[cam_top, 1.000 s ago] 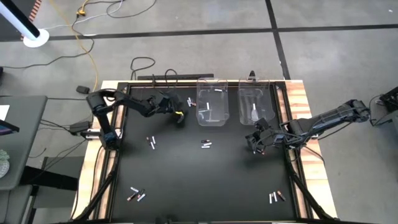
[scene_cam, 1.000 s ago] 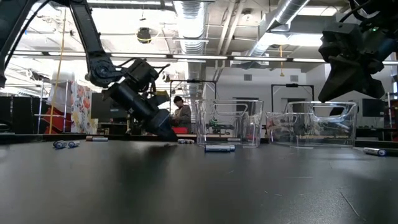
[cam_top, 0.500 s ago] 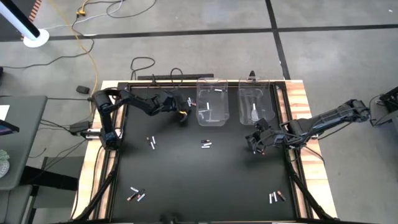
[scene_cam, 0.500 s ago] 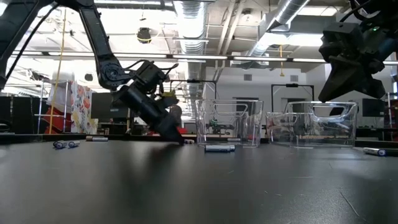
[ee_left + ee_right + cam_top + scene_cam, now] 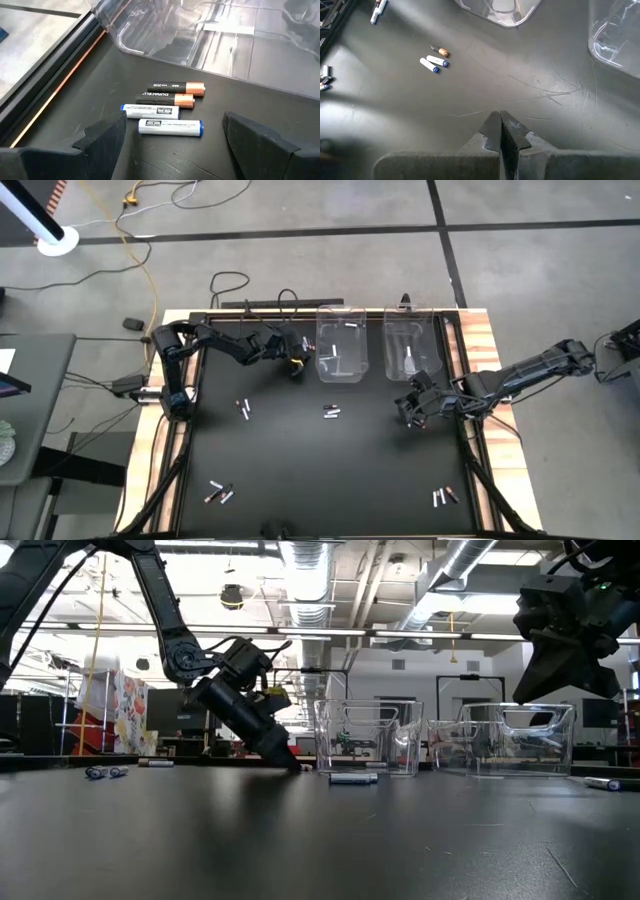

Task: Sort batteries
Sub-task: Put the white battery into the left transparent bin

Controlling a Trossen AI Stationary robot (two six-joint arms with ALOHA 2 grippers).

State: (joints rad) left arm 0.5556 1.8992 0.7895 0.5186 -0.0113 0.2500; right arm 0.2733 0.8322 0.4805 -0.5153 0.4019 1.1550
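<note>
Black table top (image 5: pixel 330 470) w/ wooden edges sat on a grey concrete floor; cables and a yellow cord (image 5: pixel 140 240) trailed behind it. Low view looked across into a workshop w/ ceiling ducts and strip lights.

Two clear bins stood side by side at the table's far edge: left bin (image 5: pixel 339 343) and right bin (image 5: pixel 409 346), the left w/ two white batteries inside, the right w/ one white item.

Left gripper (image 5: pixel 295 368) was stretched out low from its base, tip angled down almost onto the table, just beside the left bin's near-left corner. Fingers (image 5: pixel 105 135) were spread wide apart, nothing between them. Directly ahead of the claw, between it and the bin wall, lay four batteries (image 5: pixel 165 107) in a tight bunch: two white w/ blue ends nearest the fingers, two black-and-copper ones just beyond, all on their sides and roughly parallel.

Right gripper (image 5: pixel 416 408) hung above the table, near the right bin's front corner, arm reaching in from the right edge. Its fingers (image 5: pixel 492 131) were pressed together, empty. Farther ahead of it lay a small group of three batteries (image 5: pixel 435 59).

Other loose batteries were well apart from both claws: a group of three left of the middle, a cluster (image 5: pixel 219 493) at the near-left corner, a cluster (image 5: pixel 444 497) near-right.
</note>
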